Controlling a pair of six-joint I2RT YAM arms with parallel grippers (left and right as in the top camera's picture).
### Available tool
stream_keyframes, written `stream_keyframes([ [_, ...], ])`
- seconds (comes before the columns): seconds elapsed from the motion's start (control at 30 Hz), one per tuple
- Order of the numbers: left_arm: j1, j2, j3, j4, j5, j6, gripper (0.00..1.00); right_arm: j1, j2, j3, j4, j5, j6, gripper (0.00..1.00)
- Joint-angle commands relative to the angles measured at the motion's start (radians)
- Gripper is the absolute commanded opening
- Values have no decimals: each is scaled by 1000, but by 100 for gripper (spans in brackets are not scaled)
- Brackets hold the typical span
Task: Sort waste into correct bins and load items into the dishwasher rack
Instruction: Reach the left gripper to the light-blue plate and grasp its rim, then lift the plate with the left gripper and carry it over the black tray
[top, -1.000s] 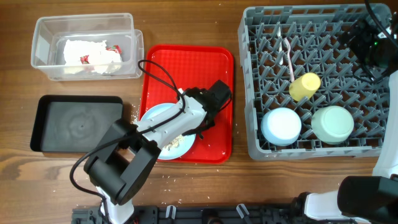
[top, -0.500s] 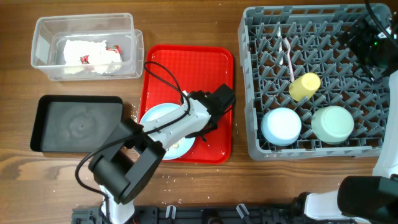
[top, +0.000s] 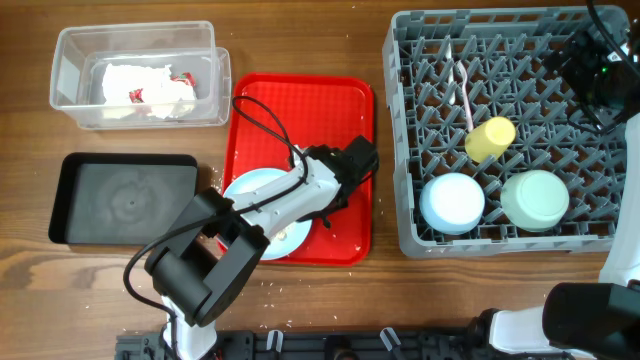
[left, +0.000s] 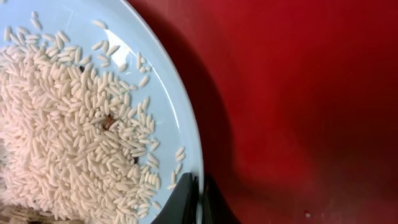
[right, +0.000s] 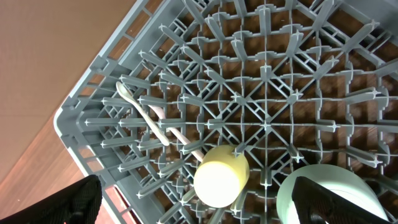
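Note:
A light blue plate heaped with white rice lies at the near end of the flat red tray. My left gripper is shut on the plate's right rim. In the left wrist view its gripper has one finger on the plate and one on the tray side. The open right gripper hovers over the dishwasher rack and holds nothing. In the rack are a yellow-green cup, a light blue bowl, a mint bowl and white cutlery.
The clear tub at the back left holds crumpled white napkins with a red scrap. A black tray sits left of the red tray. White crumbs dot the wood by the red tray's near edge.
My left gripper has closed on the plate's rim, and its wrist has shifted slightly to the right. The right arm has not moved.

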Motion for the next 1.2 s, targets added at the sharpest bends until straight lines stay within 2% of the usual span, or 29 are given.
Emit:
stream_keyframes([
  [0.0, -2, -22, 12, -30, -3, -21, 4, 0, 2, 3, 3, 16, 14, 100],
  [0.57, 3, -126, 42, -185, -97, -16, 4, 0, 2, 3, 3, 16, 14, 100],
  [0.87, 3, -127, 80, -194, -121, 35, 4, 0, 2, 3, 3, 16, 14, 100],
  [1.17, 33, -127, 167, -291, -187, 89, 4, 0, 2, 3, 3, 16, 14, 100],
])
